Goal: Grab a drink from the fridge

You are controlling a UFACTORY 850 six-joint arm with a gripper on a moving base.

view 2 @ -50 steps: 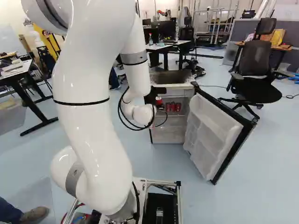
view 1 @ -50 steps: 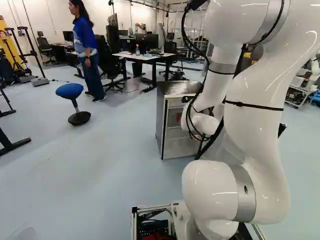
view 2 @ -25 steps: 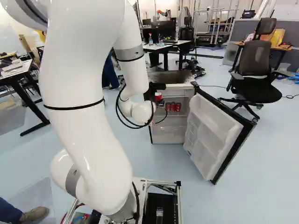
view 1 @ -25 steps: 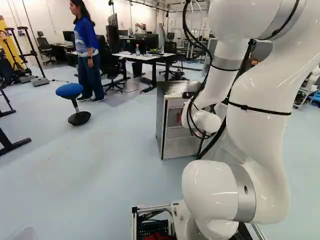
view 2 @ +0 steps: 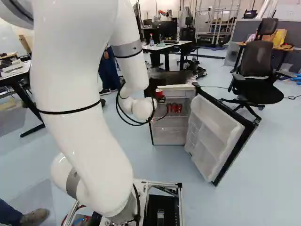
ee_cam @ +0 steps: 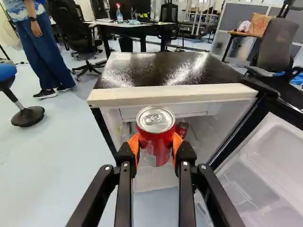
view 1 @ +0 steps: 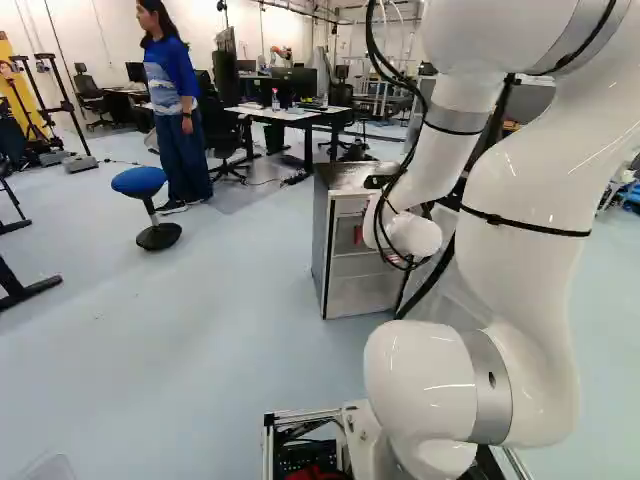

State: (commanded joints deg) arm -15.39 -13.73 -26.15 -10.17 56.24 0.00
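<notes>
Right base view: one gripper (view 2: 160,97) holding one red can (ee_cam: 155,142), three more cans (view 2: 174,108) inside one open fridge (view 2: 169,137)

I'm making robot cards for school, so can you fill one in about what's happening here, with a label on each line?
Hand: shut on a red soda can
Can: upright, silver top showing, between orange pads
Fridge: open, beyond the held can
Door: swung out wide
Inside: more red cans
Nearby: blue stool, black office chair
</notes>
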